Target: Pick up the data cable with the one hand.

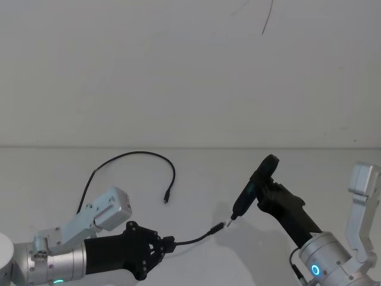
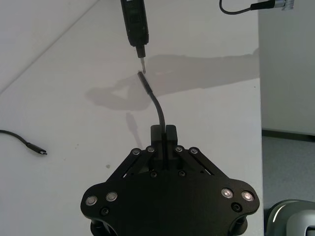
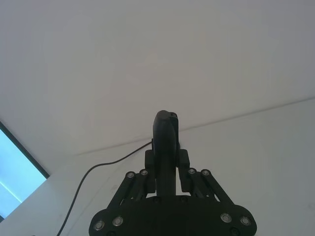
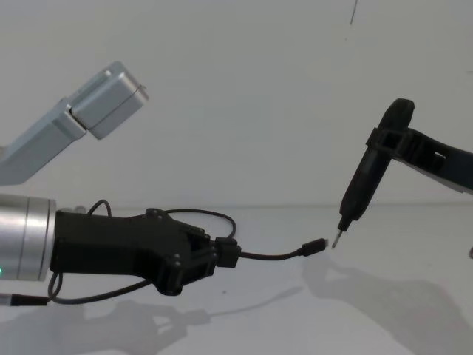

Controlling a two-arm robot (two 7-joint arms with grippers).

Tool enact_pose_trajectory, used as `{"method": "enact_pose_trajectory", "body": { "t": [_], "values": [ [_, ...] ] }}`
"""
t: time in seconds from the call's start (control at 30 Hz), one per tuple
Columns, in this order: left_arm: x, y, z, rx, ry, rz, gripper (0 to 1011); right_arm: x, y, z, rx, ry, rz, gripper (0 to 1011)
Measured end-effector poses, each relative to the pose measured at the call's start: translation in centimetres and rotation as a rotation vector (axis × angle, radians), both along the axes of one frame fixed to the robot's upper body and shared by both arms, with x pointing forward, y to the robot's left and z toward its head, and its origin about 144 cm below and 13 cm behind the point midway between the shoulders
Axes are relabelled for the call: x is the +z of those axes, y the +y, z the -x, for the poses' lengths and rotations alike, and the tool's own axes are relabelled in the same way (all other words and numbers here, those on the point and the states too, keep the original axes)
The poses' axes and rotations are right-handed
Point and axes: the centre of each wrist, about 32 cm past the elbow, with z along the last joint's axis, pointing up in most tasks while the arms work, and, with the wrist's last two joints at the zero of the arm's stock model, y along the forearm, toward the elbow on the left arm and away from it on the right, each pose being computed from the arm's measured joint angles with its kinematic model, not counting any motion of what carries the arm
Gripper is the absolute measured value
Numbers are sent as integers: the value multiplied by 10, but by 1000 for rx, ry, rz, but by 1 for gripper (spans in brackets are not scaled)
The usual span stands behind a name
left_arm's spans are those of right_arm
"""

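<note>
Data cable (image 4: 270,257) gripped and raised off the white table (image 1: 196,173).
Left gripper (image 4: 222,253) is clamped near one plug; right gripper (image 4: 388,140) is closed on a stick tool (image 4: 362,181). Next likely needs a steady lift.

Left tool (image 1: 168,243): black plastic, fan-shaped linkage body tapering to two short fingers, silver round screw heads along the links and at the rear corners. It sits on a thick silver cylinder wrist (image 1: 56,264) with a green light at the edge. A grey boxy bracket (image 1: 110,209) rides above the wrist. Right tool (image 3: 167,157): same black linkage, same silver screws. Right wrist (image 1: 327,259) is silver with a blue ring light; grey bracket (image 1: 363,196) beside it.
</note>
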Motion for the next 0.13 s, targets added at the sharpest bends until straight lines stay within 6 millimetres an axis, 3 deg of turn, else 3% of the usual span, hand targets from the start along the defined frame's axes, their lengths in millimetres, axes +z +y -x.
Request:
{"method": "enact_pose_trajectory", "body": {
  "t": [0.13],
  "values": [
    [0, 0, 0, 0, 0, 0, 43, 0, -1, 0, -1, -1, 0, 269]
  ]
}}
